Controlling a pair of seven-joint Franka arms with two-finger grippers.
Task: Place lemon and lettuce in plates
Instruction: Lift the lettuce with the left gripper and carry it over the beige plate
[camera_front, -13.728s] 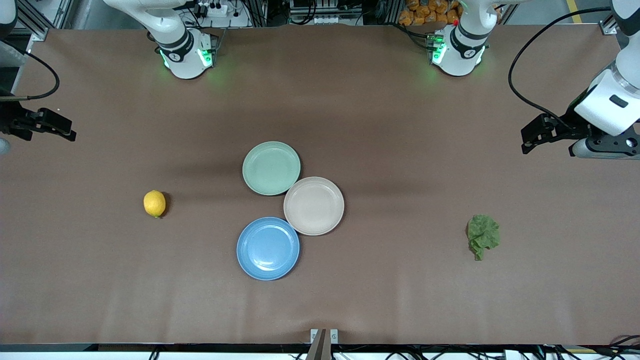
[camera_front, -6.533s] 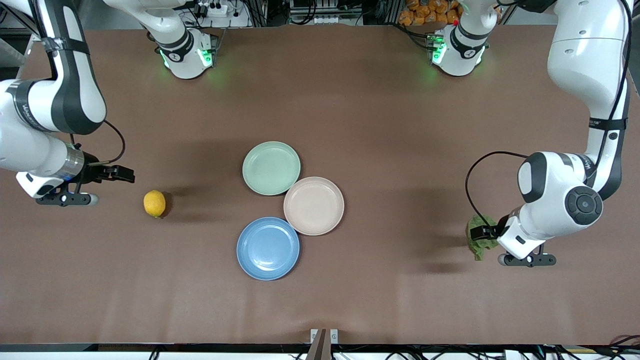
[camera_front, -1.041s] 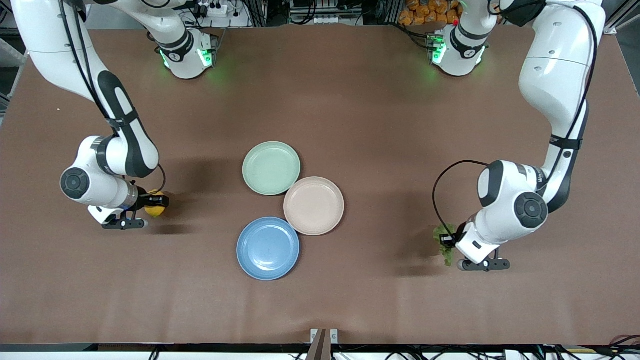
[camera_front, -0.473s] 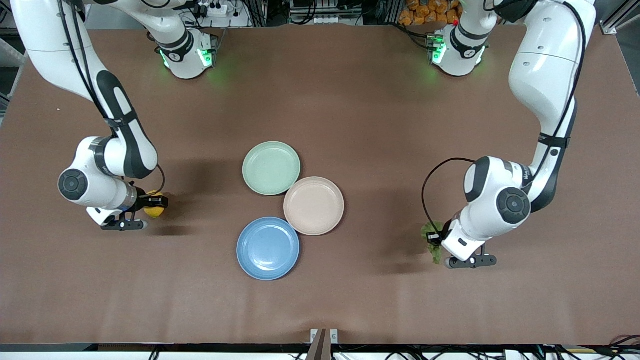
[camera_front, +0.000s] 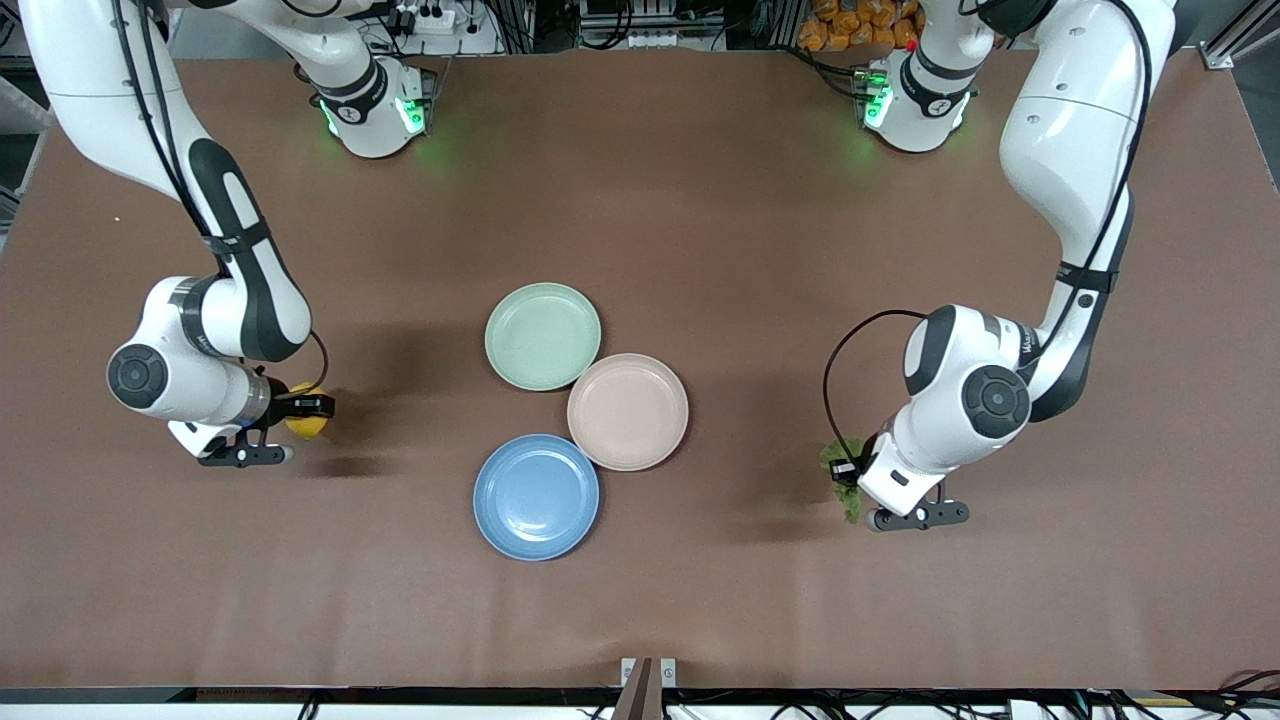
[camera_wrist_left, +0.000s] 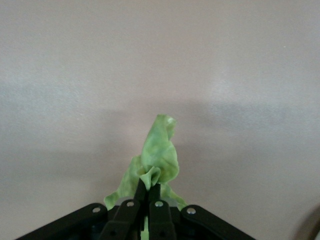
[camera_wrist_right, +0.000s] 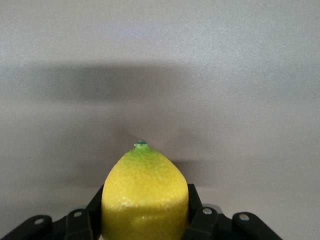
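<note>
Your lemon (camera_wrist_right: 145, 195) sits clamped in the right claw (camera_front: 300, 407) toward the right arm's end of the tabletop (camera_front: 700, 230), seemingly just lifted, while your left claw (camera_wrist_left: 146, 197) pinches the lettuce (camera_wrist_left: 156, 157) above bare tabletop beside the beige-pink plate (camera_front: 628, 411) and blue plate (camera_front: 536, 496).

text: none legible | labels: none | numbers: none
</note>
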